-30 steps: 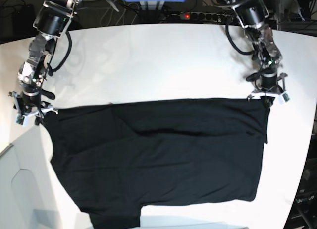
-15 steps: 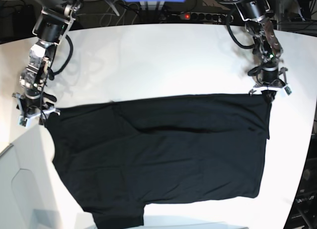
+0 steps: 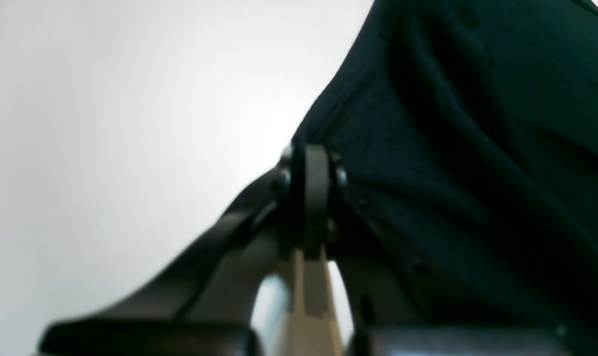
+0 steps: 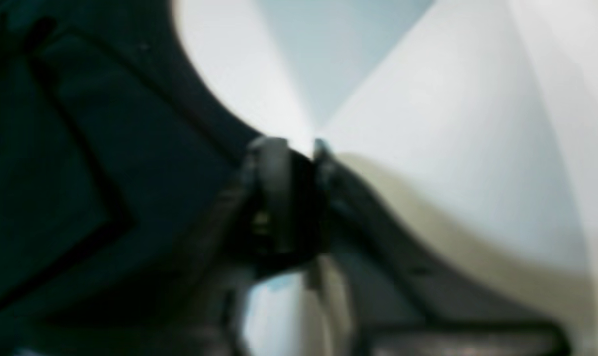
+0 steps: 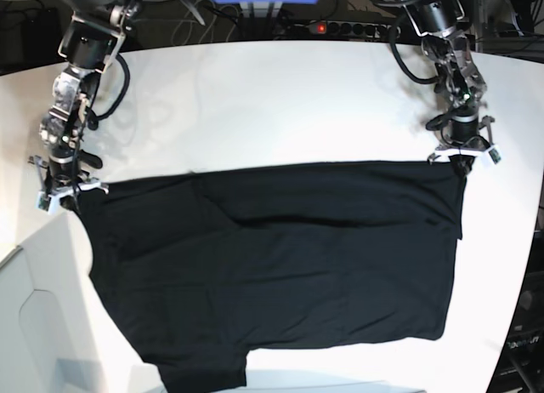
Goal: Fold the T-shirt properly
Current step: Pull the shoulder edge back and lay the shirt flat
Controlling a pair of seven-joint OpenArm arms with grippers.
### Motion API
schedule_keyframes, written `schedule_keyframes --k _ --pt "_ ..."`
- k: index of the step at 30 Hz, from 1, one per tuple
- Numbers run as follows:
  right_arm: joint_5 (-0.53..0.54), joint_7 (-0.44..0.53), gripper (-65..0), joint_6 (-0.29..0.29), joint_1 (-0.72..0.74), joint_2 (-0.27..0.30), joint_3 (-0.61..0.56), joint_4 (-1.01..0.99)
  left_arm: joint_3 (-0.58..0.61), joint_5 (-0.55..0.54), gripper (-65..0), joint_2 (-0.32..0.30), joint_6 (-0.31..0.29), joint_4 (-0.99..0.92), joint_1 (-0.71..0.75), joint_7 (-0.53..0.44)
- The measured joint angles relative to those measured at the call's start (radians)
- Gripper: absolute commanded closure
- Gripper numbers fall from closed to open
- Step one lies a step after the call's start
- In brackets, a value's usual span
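**A:** The T-shirt [image 5: 280,265] lies spread on the white surface [image 5: 272,104], plain black side up. Where do we have hold of it?

**B:** At the two far corners. Our left gripper [image 5: 461,157] is clamped on the far corner at the base view's right. In the left wrist view the fingers [image 3: 316,198] are pressed together with black cloth running out from between them. Our right gripper [image 5: 61,191] pinches the far corner at the base view's left. The right wrist view is blurred, but its fingers [image 4: 279,193] appear closed, with dark cloth bunched at the tips.

**A:** Which way does the garment lie from the fingers?

**B:** All of it lies on the near side of both grippers. The far edge runs nearly straight between them across the surface. That edge is the long axis as we now hold it. The body extends from it toward the camera, and one sleeve [image 5: 204,378] reaches the near edge of the surface.

**A:** Which arm is nearer?

**B:** Neither. Each sits on its own corner, so we judge that the coming move must carry both corners together. Uneven travel would likely skew the fold.
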Motion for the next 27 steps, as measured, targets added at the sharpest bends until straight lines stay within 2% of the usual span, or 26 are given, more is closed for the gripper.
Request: schedule_keyframes --k 4,8,10,18,25,27 --pt "0.002 0.03 0.0 0.001 -0.041 0.008 0.001 0.014 0.0 0.0 0.0 0.0 -0.002 0.012 0.023 -0.007" --pt "-0.003 -0.005 0.0 0.03 -0.136 0.01 0.01 0.119 0.0 -0.003 0.0 0.002 -0.002 0.045 0.059 -0.002" --pt "-0.012 -0.037 0.0 0.064 -0.185 -0.009 0.021 0.194 0.001 0.001 0.0 0.009 0.003 0.083 0.087 0.012" --pt "-0.016 -0.074 0.0 0.127 -0.367 -0.107 0.083 0.4 0.0 0.002 0.0 0.033 0.006 0.233 0.238 0.027" --pt "-0.014 -0.066 0.0 0.14 -0.489 -0.144 0.163 0.475 0.001 0.003 0.0 0.044 0.005 0.295 0.346 0.027" --pt "-0.021 -0.038 0.0 0.166 -0.508 -0.15 0.186 0.477 -0.004 0.003 0.0 0.044 0.003 0.315 0.366 0.027"
